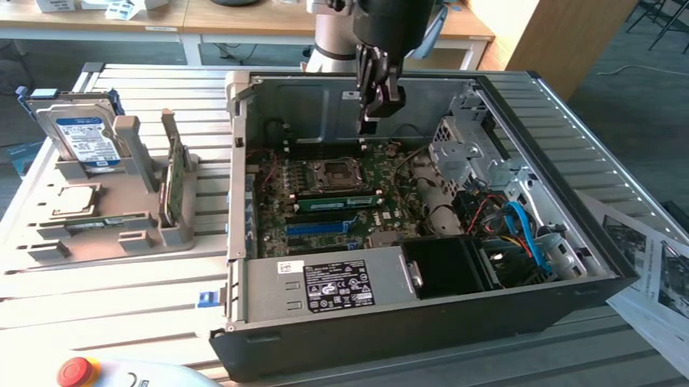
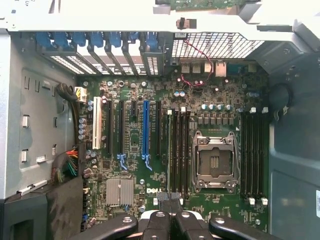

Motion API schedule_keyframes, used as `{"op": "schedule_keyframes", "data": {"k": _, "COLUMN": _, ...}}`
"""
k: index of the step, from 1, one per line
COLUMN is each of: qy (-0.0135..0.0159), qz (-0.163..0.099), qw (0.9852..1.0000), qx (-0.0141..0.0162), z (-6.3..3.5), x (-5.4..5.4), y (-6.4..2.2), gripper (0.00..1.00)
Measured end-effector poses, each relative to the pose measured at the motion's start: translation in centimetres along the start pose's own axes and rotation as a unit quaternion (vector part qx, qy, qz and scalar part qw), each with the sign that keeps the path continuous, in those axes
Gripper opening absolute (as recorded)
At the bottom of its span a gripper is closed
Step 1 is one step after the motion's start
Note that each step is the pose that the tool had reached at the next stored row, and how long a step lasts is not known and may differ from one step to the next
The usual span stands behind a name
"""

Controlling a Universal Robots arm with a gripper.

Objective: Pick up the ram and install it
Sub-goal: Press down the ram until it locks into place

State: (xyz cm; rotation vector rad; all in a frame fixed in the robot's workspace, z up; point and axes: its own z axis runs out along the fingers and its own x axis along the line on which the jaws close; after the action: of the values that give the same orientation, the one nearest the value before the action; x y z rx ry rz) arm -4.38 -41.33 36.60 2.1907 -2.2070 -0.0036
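Slatted bench (image 1: 129,282), DELL-marked motherboard (image 2: 150,192), end effector (image 2: 170,212) together, apparently empty.

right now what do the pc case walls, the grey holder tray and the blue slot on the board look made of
Case walls: bare sheet metal, probably steel, with a dull silver-grey sheen and folded edges.
Grey holder tray: looks like moulded plastic, matte and uniformly grey, with thick rounded ribs.
Blue slot: likely plastic, solid glossy blue, standing on the green motherboard, which looks like lacquered circuit board.
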Motion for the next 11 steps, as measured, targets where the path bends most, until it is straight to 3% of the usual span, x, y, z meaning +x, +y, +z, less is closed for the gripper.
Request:
{"op": "schedule_keyframes", "data": {"k": 9, "qy": 0.0000, "qz": -0.003, "qw": 1.0000, "qx": 0.0083, "z": 0.01, "x": -0.01, "y": 0.20, "gripper": 0.11}}
{"op": "schedule_keyframes", "data": {"k": 11, "qy": 0.0000, "qz": -0.003, "qw": 1.0000, "qx": 0.0085, "z": 0.01, "x": 0.00, "y": 0.20, "gripper": 0.11}}
